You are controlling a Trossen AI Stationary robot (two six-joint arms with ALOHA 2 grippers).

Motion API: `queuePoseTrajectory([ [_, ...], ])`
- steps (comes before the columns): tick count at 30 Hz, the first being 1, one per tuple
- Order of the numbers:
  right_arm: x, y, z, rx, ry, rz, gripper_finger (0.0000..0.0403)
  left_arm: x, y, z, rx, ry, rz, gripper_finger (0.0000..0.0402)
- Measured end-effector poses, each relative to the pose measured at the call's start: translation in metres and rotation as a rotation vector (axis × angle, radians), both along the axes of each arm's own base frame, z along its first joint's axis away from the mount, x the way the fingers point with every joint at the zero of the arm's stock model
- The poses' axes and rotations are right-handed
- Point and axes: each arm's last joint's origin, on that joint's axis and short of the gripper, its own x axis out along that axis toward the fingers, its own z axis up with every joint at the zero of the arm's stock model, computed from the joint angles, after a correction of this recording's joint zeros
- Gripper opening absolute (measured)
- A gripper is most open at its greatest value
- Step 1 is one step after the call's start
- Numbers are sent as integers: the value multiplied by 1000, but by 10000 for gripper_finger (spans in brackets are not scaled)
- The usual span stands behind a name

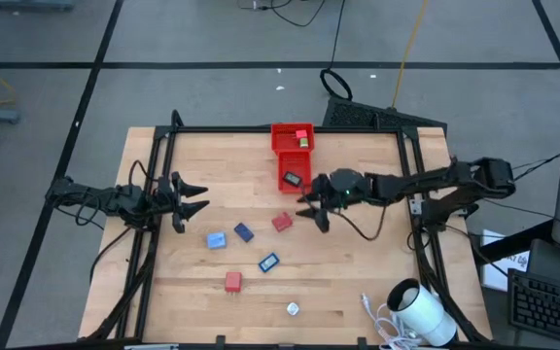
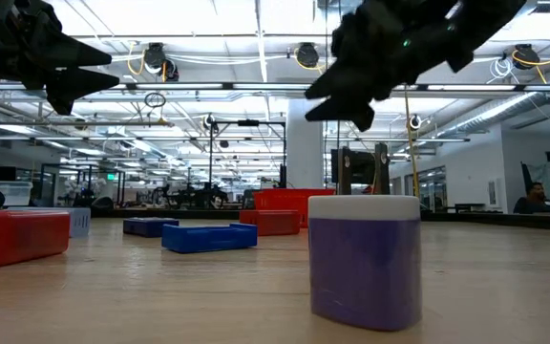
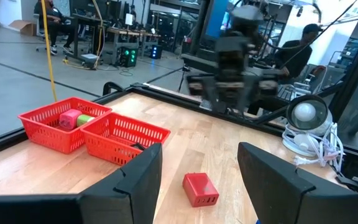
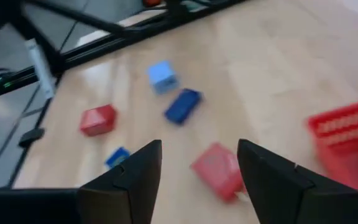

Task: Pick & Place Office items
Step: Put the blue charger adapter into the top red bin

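Several small office items lie flat on the wooden table: a red piece (image 1: 281,223), a dark-blue one (image 1: 244,231), a light-blue one (image 1: 216,239), a blue-black one (image 1: 268,262), another red one (image 1: 232,282) and a whitish one (image 1: 293,309). The red tray (image 1: 278,146) at the far edge holds a red and a yellow-green piece (image 1: 302,137) in its far compartment and a dark piece (image 1: 293,179) in its near one. My right gripper (image 1: 311,206) hangs open above the table between the tray and the red piece (image 4: 217,169), with nothing between its fingers. My left gripper (image 1: 194,197) stands open at the left.
A big white cylinder (image 1: 421,311) with a coiled cable stands at the near right corner. A black frame (image 1: 261,129) runs along the table's far edge and sides. People sit in the room beyond the table. Bare wood lies between the two grippers.
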Motion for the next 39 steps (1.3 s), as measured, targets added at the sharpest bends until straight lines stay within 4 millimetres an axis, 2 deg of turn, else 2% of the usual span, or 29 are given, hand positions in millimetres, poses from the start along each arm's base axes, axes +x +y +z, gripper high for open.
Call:
queuePoseTrajectory([
  [6,-10,43,-1,-45,-40,92,196,0,0,0,0,1,0,214],
  [10,-27,63,-3,-42,-58,170,196,0,0,4,-31,-46,-1,214],
  [13,-44,73,-6,-29,-84,214,196,0,0,8,-137,-109,-15,214],
  [20,-70,71,-6,-13,-253,206,196,11,-7,1,-193,-22,-153,214],
  [26,-82,67,-1,-6,-315,202,196,27,-10,-14,-222,127,-107,214],
  [32,-88,65,-4,-10,-315,192,196,45,-15,-29,-214,241,-88,214],
  [39,-89,63,-9,-8,-297,147,196,55,-22,-54,-249,458,-204,214],
])
